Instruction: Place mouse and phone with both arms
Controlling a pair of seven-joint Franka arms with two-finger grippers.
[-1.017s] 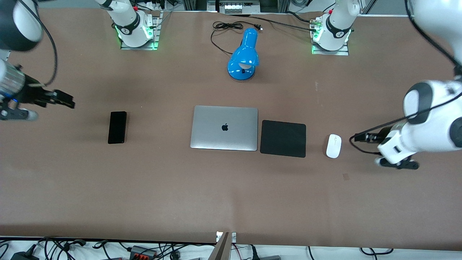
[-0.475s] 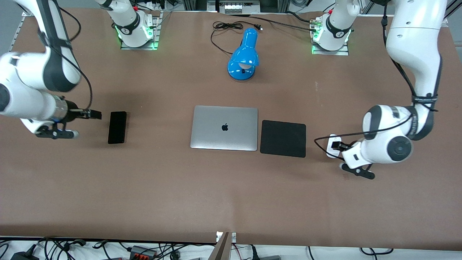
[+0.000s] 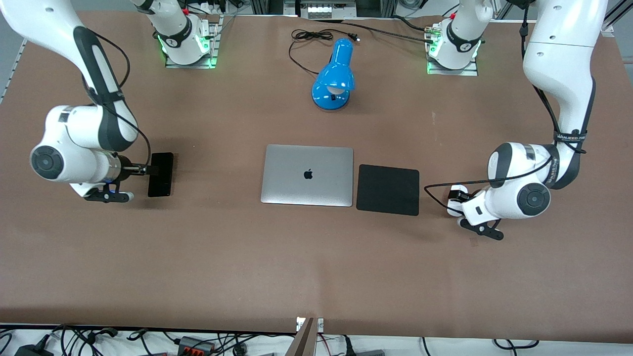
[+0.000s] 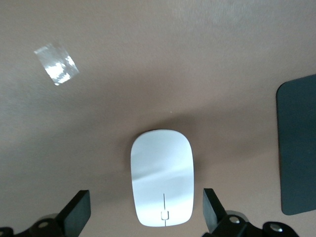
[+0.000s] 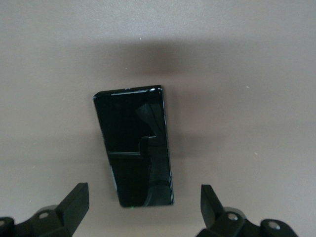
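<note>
1. Two things to lift: mouse (image 4: pixel 162 183) and phone (image 5: pixel 134 145), both flat on the table (image 3: pixel 316 267), each measured here from the laptop (image 3: pixel 307 175).
2. Mouse: toward the left arm's end from the laptop, just past the mouse pad (image 3: pixel 387 190), apart from it. Likely light, hard, glossy and slippery; best pinched across the two long sides near mid-length, low on the shell.
3. Phone: well apart from the laptop toward the right arm's end. Probably thin, stiff, slick, with a breakable face; best pinched across the narrow width by its long edges, little height to catch.
4. Left gripper (image 4: pixel 148 215): over the mouse, fingers (image 4: pixel 79 212) spread wide on either side of it, holding nothing.
5. Right gripper (image 5: pixel 143 207): over the phone, spread wider than the phone's width, holding nothing.
6. Nearby: blue lamp (image 3: pixel 336 76) with its cord, farther from the front camera than the laptop; scrap of clear tape (image 4: pixel 57 64) near the mouse.
7. Nothing blocking either descent; mouse pad edge close enough to mind on the left side.
</note>
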